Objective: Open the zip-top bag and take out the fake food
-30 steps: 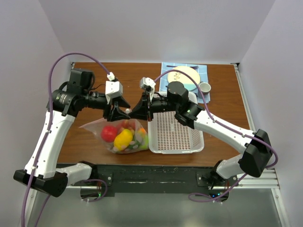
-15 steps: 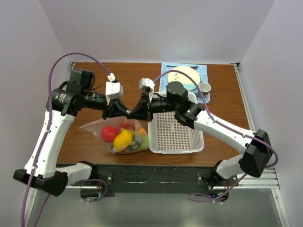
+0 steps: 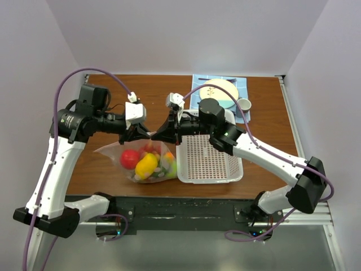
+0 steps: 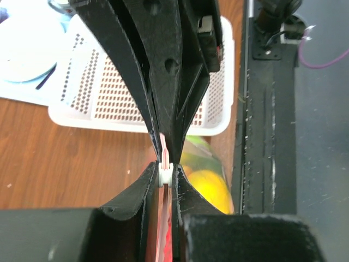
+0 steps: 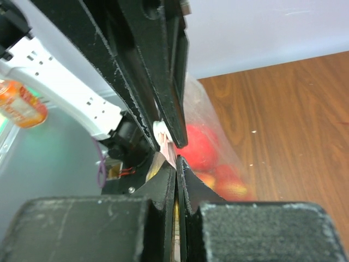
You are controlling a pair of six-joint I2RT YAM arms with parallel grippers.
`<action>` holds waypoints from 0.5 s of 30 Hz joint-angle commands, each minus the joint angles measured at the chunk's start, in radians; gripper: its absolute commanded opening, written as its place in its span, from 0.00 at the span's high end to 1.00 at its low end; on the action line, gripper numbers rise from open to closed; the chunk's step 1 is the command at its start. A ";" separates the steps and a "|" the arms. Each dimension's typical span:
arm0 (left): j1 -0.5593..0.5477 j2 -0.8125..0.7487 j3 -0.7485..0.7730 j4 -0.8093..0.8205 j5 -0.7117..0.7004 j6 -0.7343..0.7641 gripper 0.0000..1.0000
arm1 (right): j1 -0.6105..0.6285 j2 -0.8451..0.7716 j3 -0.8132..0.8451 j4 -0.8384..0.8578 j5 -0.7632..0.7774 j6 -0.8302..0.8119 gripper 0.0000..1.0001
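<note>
The zip-top bag (image 3: 148,162) lies on the wooden table left of the white basket, its top edge lifted. Inside it is the fake food: a red ball (image 3: 130,159), a yellow lemon (image 3: 146,165) and green pieces. My left gripper (image 3: 143,135) is shut on the bag's white zipper slider (image 4: 166,174). My right gripper (image 3: 157,135) faces it tip to tip and is shut on the bag's pink top strip (image 5: 170,153) right beside the slider. The red fruit (image 5: 199,147) shows through the plastic in the right wrist view, the lemon (image 4: 210,185) in the left wrist view.
A white perforated basket (image 3: 210,164) stands just right of the bag and also shows in the left wrist view (image 4: 109,93). A plate (image 3: 217,92) on a blue mat and a small cup (image 3: 243,104) sit at the back right. The table's near edge is a black rail (image 3: 186,206).
My left arm's elbow and wrist have shifted slightly left. My right gripper keeps its hold at the bag's top, and my left gripper has just closed there; the bag has barely moved.
</note>
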 commanded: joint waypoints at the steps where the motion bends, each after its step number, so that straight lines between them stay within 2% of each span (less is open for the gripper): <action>1: 0.002 -0.049 0.051 -0.061 -0.091 0.022 1.00 | -0.027 -0.073 0.004 0.038 0.150 -0.015 1.00; 6: 0.028 -0.071 -0.006 -0.061 -0.198 0.065 1.00 | -0.034 -0.082 -0.024 0.073 0.246 -0.001 1.00; 10: 0.168 -0.068 -0.055 -0.061 -0.199 0.157 1.00 | -0.037 -0.082 -0.027 0.084 0.301 0.005 1.00; 15: 0.267 -0.020 -0.070 -0.061 -0.192 0.217 1.00 | -0.038 -0.077 -0.031 0.095 0.371 0.018 1.00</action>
